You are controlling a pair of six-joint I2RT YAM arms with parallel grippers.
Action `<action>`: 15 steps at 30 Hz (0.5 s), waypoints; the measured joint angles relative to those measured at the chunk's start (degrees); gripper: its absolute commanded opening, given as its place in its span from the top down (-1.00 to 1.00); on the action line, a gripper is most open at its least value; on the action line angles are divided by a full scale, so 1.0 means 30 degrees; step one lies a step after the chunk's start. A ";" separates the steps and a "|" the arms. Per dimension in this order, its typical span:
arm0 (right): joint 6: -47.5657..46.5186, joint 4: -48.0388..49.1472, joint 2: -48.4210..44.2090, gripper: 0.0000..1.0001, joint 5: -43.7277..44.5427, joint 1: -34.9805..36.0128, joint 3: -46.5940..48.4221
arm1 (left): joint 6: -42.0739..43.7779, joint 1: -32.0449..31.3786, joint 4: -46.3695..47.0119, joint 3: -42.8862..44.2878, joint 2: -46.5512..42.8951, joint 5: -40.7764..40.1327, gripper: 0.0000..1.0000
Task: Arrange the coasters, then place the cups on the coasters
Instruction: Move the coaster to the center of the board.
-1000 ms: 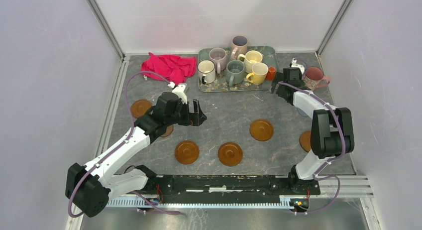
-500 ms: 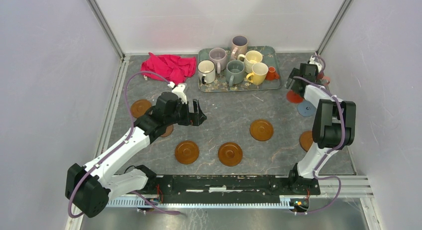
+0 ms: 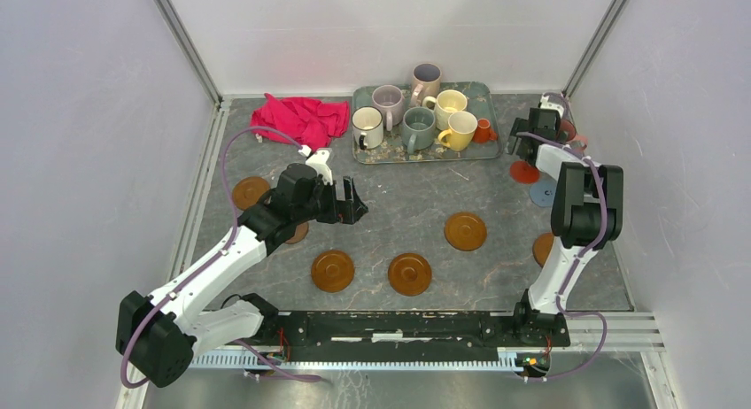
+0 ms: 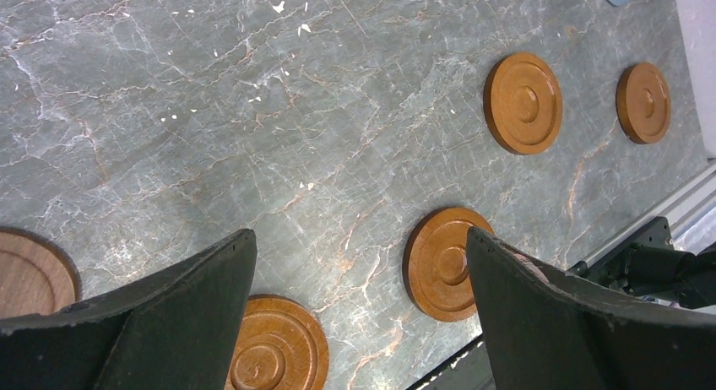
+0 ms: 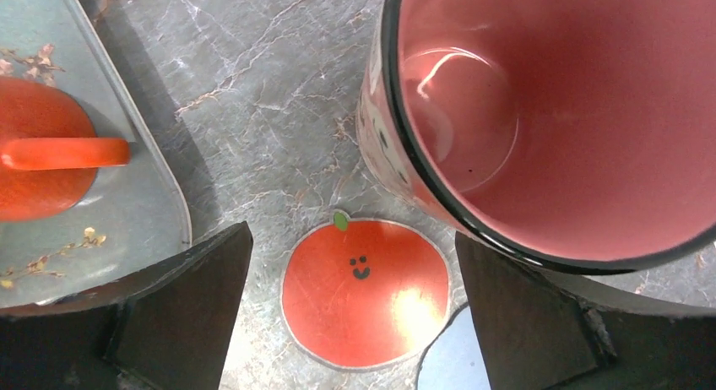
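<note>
Amber coasters lie on the table (image 3: 251,192), (image 3: 332,270), (image 3: 409,273), (image 3: 465,231), and one (image 3: 542,248) is half behind the right arm. A dark brown coaster (image 3: 297,233) peeks from under the left arm. The red coaster (image 5: 365,290) and blue coaster (image 3: 542,194) lie at the right. Several cups stand on the teal tray (image 3: 390,153), among them a grey-green cup (image 3: 418,128), a yellow cup (image 3: 460,130) and a tiny orange cup (image 5: 38,145). The pink cup (image 5: 540,111) stands off the tray. My right gripper (image 5: 352,231) hangs open over the red coaster, beside the pink cup. My left gripper (image 4: 360,232) is open and empty above bare table.
A red cloth (image 3: 299,119) lies bunched left of the tray. Metal rails and white walls close in the table on three sides. The arms' base bar (image 3: 398,325) runs along the near edge.
My right gripper swung from beside the tray's right end toward the far right corner, uncovering the red and blue coasters and coming beside the pink cup. The left arm stayed still.
</note>
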 measured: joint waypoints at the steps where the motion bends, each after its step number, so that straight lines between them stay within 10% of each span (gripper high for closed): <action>1: -0.0095 0.0073 0.0102 -0.96 -0.0007 0.0000 0.0022 | 0.0000 0.0000 0.0000 0.0000 0.0000 0.0029 -0.99; 15: -0.1013 0.0350 0.1967 -0.96 -0.0554 -0.0036 0.2055 | 0.0000 0.0000 -0.0007 0.0000 0.0000 0.0270 -0.99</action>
